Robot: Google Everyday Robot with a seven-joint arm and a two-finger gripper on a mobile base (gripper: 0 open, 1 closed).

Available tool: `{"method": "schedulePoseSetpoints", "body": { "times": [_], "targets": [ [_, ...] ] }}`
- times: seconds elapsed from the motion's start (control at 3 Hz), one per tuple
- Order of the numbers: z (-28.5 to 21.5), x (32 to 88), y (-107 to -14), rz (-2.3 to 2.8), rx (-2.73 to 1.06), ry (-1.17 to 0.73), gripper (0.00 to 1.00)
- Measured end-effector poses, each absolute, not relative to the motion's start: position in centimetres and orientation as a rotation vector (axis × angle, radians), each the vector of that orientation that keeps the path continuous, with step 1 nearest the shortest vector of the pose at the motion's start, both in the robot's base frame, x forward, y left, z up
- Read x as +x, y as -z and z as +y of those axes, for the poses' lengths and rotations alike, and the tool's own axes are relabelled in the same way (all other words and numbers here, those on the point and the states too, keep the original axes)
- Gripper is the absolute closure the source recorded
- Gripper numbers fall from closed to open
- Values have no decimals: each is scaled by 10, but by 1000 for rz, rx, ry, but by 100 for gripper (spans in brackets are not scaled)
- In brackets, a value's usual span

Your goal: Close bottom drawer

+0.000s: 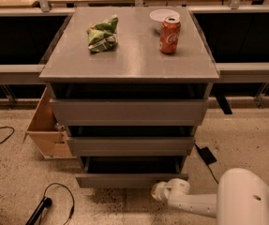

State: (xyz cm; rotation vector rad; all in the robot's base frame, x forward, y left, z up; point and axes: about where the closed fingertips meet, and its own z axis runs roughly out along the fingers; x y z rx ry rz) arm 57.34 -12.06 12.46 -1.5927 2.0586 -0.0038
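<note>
The grey metal cabinet (129,64) has three handle-less drawers. The bottom drawer (131,179) is the lowest and narrowest. It stands partly open, with a wide dark gap above its front panel. My white arm reaches in from the lower right. Its gripper (160,191) is at the right end of the bottom drawer's front panel, touching or almost touching it. The middle drawer (130,146) and the top drawer (128,111) sit above it.
A green crumpled bag (103,33), a red soda can (169,35) and a white bowl (164,15) stand on the cabinet top. A wooden box (47,128) sits on the floor to the left. Black cables (54,198) lie on the floor at left and right.
</note>
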Motion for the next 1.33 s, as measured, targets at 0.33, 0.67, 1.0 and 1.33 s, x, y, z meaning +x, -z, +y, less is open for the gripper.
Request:
{"method": "schedulePoseSetpoints", "body": {
  "times": [0.33, 0.67, 1.0, 1.33],
  "targets": [
    [-114, 605, -138, 2017, -1588, 16, 100],
    [-108, 623, -146, 2000, -1591, 19, 96],
    [-108, 623, -146, 2000, -1591, 19, 73],
    [-108, 623, -146, 2000, -1591, 19, 50]
  ]
}}
